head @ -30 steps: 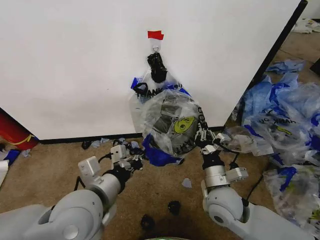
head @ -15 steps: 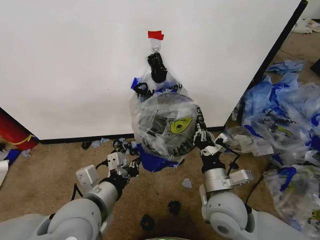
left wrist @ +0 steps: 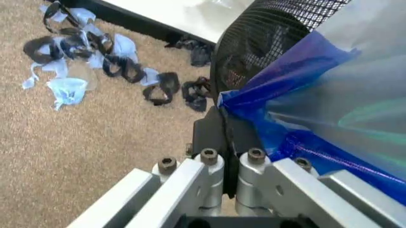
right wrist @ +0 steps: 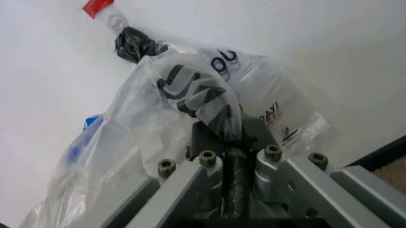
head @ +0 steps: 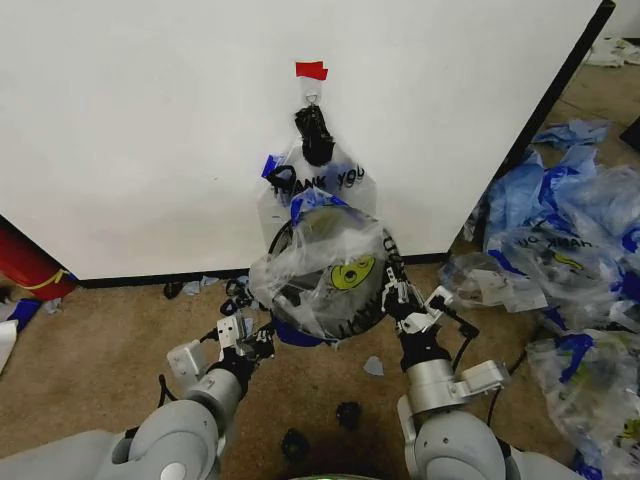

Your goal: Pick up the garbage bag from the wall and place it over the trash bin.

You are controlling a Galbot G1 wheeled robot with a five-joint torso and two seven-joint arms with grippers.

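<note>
The garbage bag [head: 330,275], see-through with blue trim and a yellow smiley, is stretched between my two grippers low in front of the wall [head: 150,130]. Through and behind it shows the black wire-mesh trash bin [head: 278,232], with the bag draped across its mouth. My left gripper [head: 266,336] is shut on the bag's blue edge [left wrist: 254,109], close beside the mesh bin [left wrist: 266,38]. My right gripper [head: 398,298] is shut on the lettered plastic [right wrist: 203,99] at the bag's other side. Above hangs a tied bundle of like bags [head: 322,182] from the hook [head: 312,96] under red tape [head: 311,70].
A big heap of blue-and-clear bags [head: 570,230] lies at the right, past the wall's black edge [head: 560,95]. Black scraps [head: 348,413] dot the carpet near me, with more scraps [left wrist: 82,57] at the wall's foot. A red object [head: 25,265] sits at the far left.
My left gripper has moved lower, and my right one has drawn back a little. The bag has come lower and a little to the left, and the bin's mesh rim now shows above and behind it.
</note>
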